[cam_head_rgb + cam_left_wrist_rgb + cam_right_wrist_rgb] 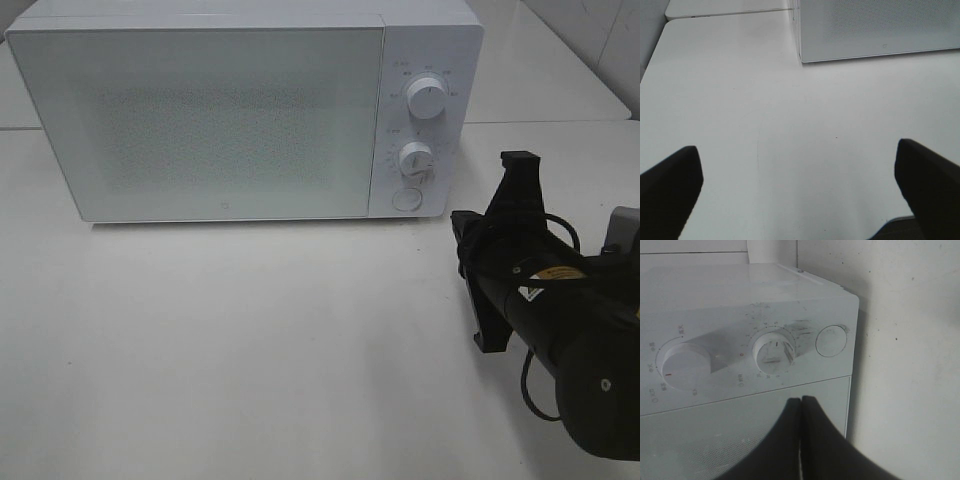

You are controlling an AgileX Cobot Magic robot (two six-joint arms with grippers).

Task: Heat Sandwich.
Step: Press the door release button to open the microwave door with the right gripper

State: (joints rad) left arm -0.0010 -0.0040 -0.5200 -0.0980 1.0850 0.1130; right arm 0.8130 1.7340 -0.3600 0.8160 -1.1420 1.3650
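**Right tool clenched at the microwave's controls, left tool spread over the table**

My left gripper (796,147) hangs low over the white table (740,100), tilted forward. Its two dark fingers (670,187) stand wide apart with only bare tabletop between them, and they grasp nothing. It faces the microwave's front near that left-hand corner and is well apart from it. The high camera does not catch this arm.

One white microwave (230,120) stands at the back of the table. Its door (200,125) is shut. The control strip at its right end carries two dials (428,100), one above the other, and one round button (405,199) below them.

I cannot see the sandwich in any view. The door's speckled panel hides whatever lies behind it, so I cannot tell where it is.

My right arm (575,340) reaches in from the right edge and points toward the control strip. Its wrist is rolled onto its side, so the panel shows turned sideways in my wrist view. The right gripper (801,400) is clenched, its two fingers pressed flat together and holding nothing. Their tips sit in front of the door's edge, below the lower dial. Whether they touch the microwave I cannot tell from this angle.
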